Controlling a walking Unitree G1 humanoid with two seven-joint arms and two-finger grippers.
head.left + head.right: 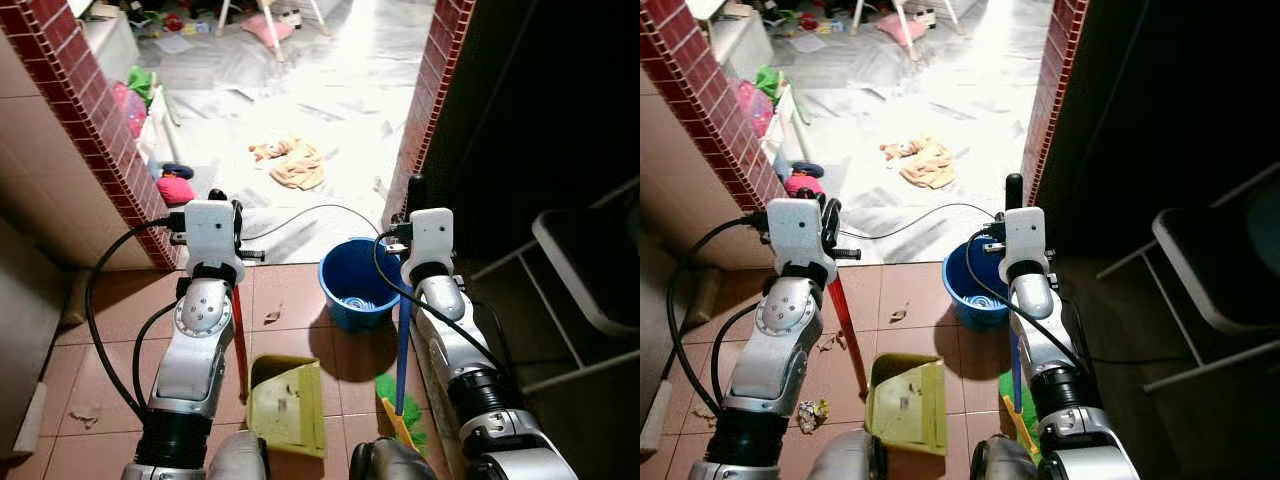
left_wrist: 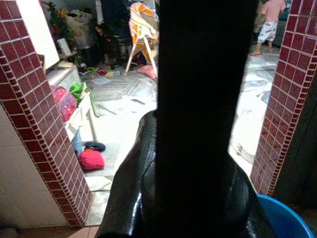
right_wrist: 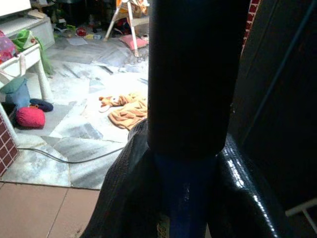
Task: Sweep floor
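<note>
Nearest the head camera, a yellow-green dustpan [image 1: 287, 403] lies on the terracotta floor tiles [image 1: 290, 290] between the two silver arms, its long red handle [image 1: 240, 335] rising to the left tool [image 1: 222, 200]. That left tool is closed around the red handle, held upright; in the left wrist view the handle's dark upper part [image 2: 195, 99] runs between the glossy black fingers [image 2: 131, 198]. The right tool [image 1: 413, 192] grips the broom, whose blue shaft [image 1: 402, 350] drops to green bristles [image 1: 400, 400] resting on the tiles just right of the dustpan. In the right wrist view the black grip of the broom [image 3: 190, 74] sits above the blue shaft, clasped on both sides by the fingers [image 3: 124, 198].

Just beyond the dustpan, between the two tools, stands a blue bucket [image 1: 355, 280] at the doorway threshold. Small scraps of litter [image 1: 812, 412] lie on the tiles beside the left arm, and another bit [image 1: 271, 317] lies left of the bucket. Red-brick tiled door jambs [image 1: 100, 120] frame the opening on both sides. Past them the brightly lit marble floor [image 1: 340, 90] carries a black cable [image 1: 310, 210], a crumpled tan cloth [image 1: 295, 165], a pink bundle [image 1: 175, 188] and scattered toys farther back. To the right, in shade, is a pale-framed folding chair [image 1: 590, 270].
</note>
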